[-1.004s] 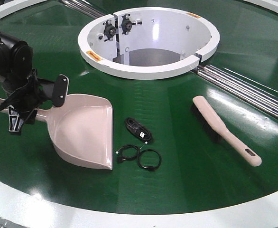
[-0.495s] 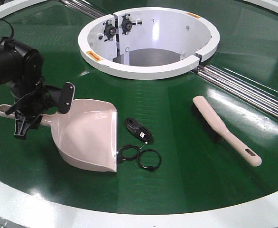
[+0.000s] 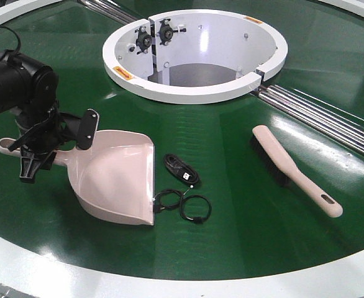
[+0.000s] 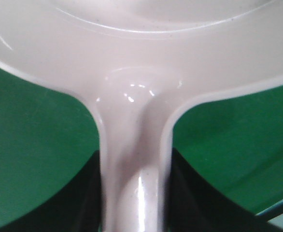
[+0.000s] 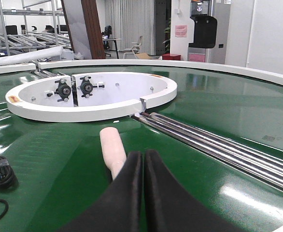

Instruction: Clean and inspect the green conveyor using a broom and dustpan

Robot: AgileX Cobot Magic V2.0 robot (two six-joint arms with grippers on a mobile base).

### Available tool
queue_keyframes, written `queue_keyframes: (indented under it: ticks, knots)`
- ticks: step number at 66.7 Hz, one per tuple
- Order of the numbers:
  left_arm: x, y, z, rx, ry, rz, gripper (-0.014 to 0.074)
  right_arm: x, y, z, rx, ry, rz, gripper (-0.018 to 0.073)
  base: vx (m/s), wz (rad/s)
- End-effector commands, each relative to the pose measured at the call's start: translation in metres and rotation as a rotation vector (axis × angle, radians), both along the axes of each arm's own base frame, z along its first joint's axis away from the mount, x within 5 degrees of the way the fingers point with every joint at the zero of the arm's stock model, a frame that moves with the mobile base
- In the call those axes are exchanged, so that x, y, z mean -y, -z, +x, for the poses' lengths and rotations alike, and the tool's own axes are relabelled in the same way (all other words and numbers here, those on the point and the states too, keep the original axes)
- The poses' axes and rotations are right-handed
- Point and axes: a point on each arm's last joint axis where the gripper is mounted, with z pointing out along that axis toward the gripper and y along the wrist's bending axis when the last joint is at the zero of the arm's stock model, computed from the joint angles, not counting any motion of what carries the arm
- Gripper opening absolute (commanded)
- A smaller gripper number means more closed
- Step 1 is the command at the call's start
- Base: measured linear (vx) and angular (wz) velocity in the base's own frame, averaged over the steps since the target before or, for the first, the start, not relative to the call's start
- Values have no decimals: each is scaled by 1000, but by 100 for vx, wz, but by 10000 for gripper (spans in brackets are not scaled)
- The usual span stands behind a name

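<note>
On the conveyor (image 3: pixel 232 161), the dustpan (image 3: pixel 117 177) lay at eight o'clock from the ring (image 3: pixel 194 93), the broom (image 3: pixel 294 171) at four. The left gripper (image 3: pixel 56 147) clenched the pan's handle, positioning it. The right gripper (image 5: pixel 142 193), pinched empty, should next take the broom. Since a second before, the pan had shifted only slightly toward three o'clock, up against the cables (image 3: pixel 182 202).

One dustpan (image 3: pixel 113 180), one broom (image 3: pixel 294 171), one green conveyor (image 3: pixel 244 217), one black cable bundle (image 3: pixel 182 169), two black cable loops (image 3: pixel 195 208).
</note>
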Motion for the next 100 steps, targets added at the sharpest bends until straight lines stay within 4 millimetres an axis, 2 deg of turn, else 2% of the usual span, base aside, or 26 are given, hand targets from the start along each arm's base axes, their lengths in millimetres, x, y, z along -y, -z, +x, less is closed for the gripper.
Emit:
queue_keyframes:
  ticks: [1, 71, 80, 85, 93, 100]
  knots:
    - [7, -22, -5, 26, 30, -22, -6, 1, -7, -1, 85, 10, -3, -8, 0, 0]
    - [8, -21, -6, 17, 26, -27, -6, 1, -9, -1, 104, 10, -3, -8, 0, 0]
    - [8, -21, -6, 17, 26, -27, -6, 2, -19, -3, 194, 8, 115, -8, 0, 0]
    - [8, -21, -6, 17, 26, -27, -6, 1, -27, -4, 178, 5, 118, -8, 0, 0]
    - [8, -21, -6, 17, 26, -27, -6, 0, -51, 1, 105, 1, 99, -8, 0, 0]
    - [8, -21, -6, 17, 26, -27, -6, 0, -84, 13, 29, -2, 89, -8, 0, 0]
